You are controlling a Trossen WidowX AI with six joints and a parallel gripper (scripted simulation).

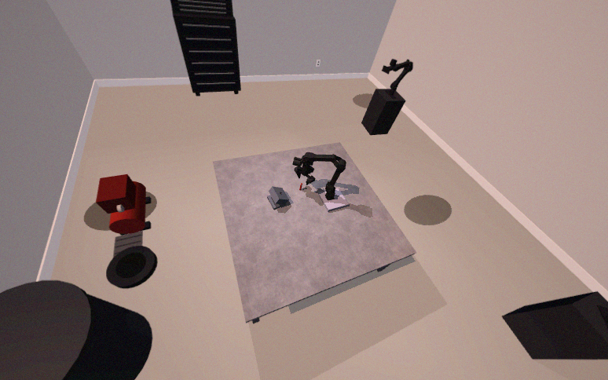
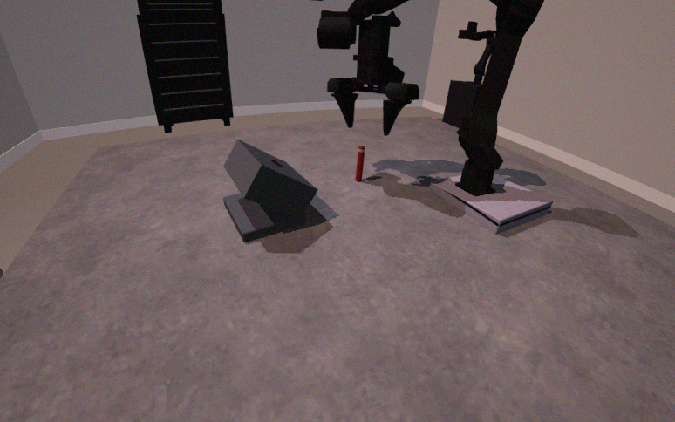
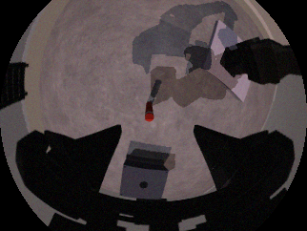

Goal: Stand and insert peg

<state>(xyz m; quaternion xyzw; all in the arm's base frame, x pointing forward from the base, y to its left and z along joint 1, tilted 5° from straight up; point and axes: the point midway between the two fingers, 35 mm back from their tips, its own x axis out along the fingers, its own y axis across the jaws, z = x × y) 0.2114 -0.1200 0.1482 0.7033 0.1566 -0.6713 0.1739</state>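
Observation:
A red peg (image 1: 301, 186) (image 2: 359, 165) (image 3: 149, 115) stands upright on the table (image 1: 292, 250) (image 2: 361, 315), its white band near the top end. My gripper (image 2: 367, 131) (image 3: 157, 128) is open and empty, fingers pointing down. It hangs above the peg, with a gap between the fingertips and the peg's top. In the wrist view the peg's top shows a little beyond the space between the fingertips. The grey sloped panel block (image 1: 278, 195) (image 2: 285, 193) (image 3: 135, 177) stands to the left of the peg in the top and exterior views. Its hole (image 2: 276, 163) (image 3: 143, 184) is empty.
The arm's pale base plate (image 1: 336, 204) (image 2: 513, 205) (image 3: 242, 88) lies on the table to the right of the peg in the top and exterior views. The panel's flat grey foot (image 2: 240, 217) rests on the table. The arm's shadow falls beside the peg.

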